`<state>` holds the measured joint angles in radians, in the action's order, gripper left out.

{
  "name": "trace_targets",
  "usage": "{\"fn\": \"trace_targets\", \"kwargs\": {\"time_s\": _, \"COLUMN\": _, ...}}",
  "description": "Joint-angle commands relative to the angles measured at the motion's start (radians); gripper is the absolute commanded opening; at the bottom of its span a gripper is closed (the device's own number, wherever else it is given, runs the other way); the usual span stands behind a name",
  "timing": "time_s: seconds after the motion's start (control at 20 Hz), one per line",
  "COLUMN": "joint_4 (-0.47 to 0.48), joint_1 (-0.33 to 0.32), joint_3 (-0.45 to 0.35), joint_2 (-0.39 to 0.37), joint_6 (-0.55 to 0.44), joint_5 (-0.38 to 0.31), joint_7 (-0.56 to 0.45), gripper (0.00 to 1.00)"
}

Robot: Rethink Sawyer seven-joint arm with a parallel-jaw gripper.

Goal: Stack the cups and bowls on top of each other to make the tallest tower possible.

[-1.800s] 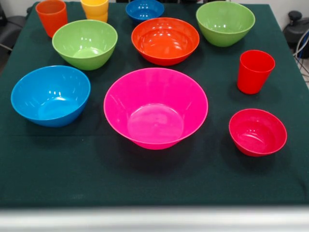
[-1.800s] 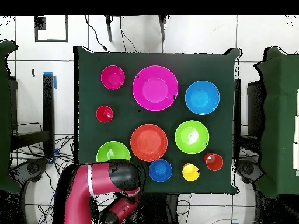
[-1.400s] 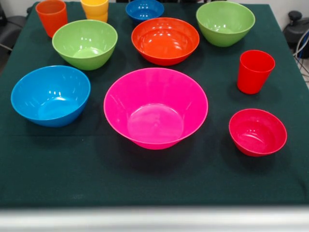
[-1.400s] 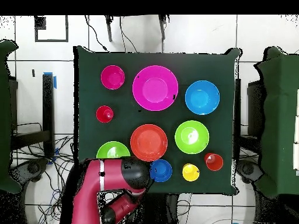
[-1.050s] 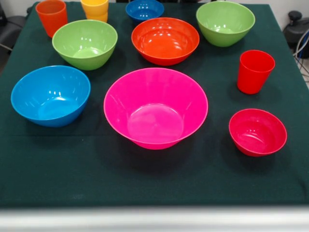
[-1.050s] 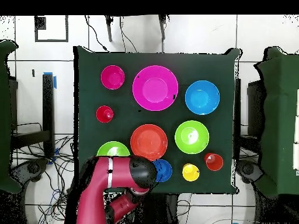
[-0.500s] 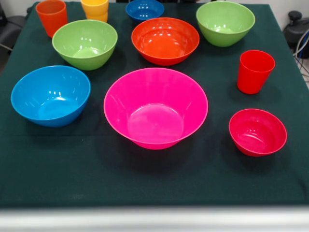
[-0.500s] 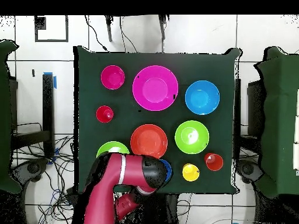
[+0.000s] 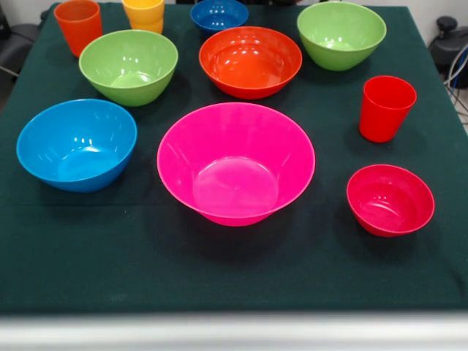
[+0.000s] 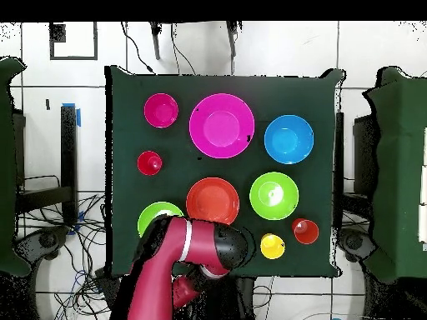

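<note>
All bowls and cups stand apart and upright on the green cloth. A large pink bowl [image 9: 235,162] [image 10: 221,125] sits mid-table, with a sky blue bowl [image 9: 77,144] [image 10: 288,139] and a small red bowl [image 9: 390,199] [image 10: 161,110] either side. Behind are two lime green bowls [image 9: 129,66] [image 9: 341,34], an orange bowl [image 9: 250,61] [image 10: 212,200], a small dark blue bowl [image 9: 219,14], a red cup [image 9: 386,107] [image 10: 150,162], an orange cup [image 9: 78,25] [image 10: 305,231] and a yellow cup [image 9: 144,14] [image 10: 272,246]. My red arm [image 10: 179,258] covers the dark blue bowl from overhead. The gripper itself is hidden.
The green-clothed table [image 9: 234,278] ends in a pale front edge [image 9: 234,333]. Overhead, one lime green bowl [image 10: 273,196] is in full view and the other [image 10: 153,215] is partly under the arm. Cables lie on the tiled floor [image 10: 58,192].
In the overhead view the arm has swung steadily rightward along the table's near edge, covering the dark blue bowl. No bowl or cup has moved.
</note>
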<state>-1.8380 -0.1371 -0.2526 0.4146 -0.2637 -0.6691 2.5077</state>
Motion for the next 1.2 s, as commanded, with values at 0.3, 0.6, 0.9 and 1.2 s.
{"fn": "trace_targets", "kwargs": {"time_s": 0.3, "joint_4": 0.429, "joint_1": -0.084, "joint_3": 0.070, "joint_2": 0.133, "joint_6": -0.174, "joint_5": -0.132, "joint_7": -0.351, "gripper": 1.00}}
{"fn": "trace_targets", "kwargs": {"time_s": 0.6, "joint_4": 0.492, "joint_1": -0.073, "joint_3": 0.071, "joint_2": 0.170, "joint_6": -0.164, "joint_5": -0.119, "joint_7": -0.330, "gripper": 1.00}}
{"fn": "trace_targets", "kwargs": {"time_s": 0.9, "joint_4": 0.549, "joint_1": -0.092, "joint_3": 0.061, "joint_2": 0.206, "joint_6": -0.191, "joint_5": -0.110, "joint_7": -0.372, "gripper": 1.00}}
{"fn": "trace_targets", "kwargs": {"time_s": 1.2, "joint_4": 0.568, "joint_1": -0.107, "joint_3": 0.055, "joint_2": 0.219, "joint_6": -0.203, "joint_5": -0.112, "joint_7": -0.402, "gripper": 1.00}}
